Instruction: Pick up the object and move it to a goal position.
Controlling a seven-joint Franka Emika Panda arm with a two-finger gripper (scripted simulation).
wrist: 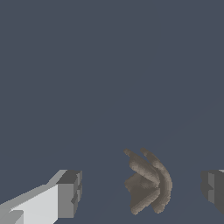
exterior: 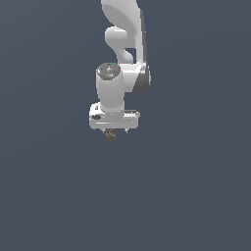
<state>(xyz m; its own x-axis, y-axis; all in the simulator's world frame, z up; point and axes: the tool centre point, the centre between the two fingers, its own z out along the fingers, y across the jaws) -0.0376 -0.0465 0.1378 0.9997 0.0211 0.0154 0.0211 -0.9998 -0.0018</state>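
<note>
The object (exterior: 111,135) is a tiny dark-brown ridged lump with tan flecks, seen just under the white gripper (exterior: 115,131) in the exterior view. In the wrist view the object (wrist: 148,183) lies between the two fingers, nearer one dark pad (wrist: 213,190) than the other (wrist: 70,194), and touches neither. The gripper (wrist: 142,192) is open, its jaws spread wide on either side of the lump. The arm comes down from the top of the exterior view and points straight down.
A plain dark blue-grey surface (exterior: 196,196) fills both views. No other objects or edges show, and no goal marker is visible.
</note>
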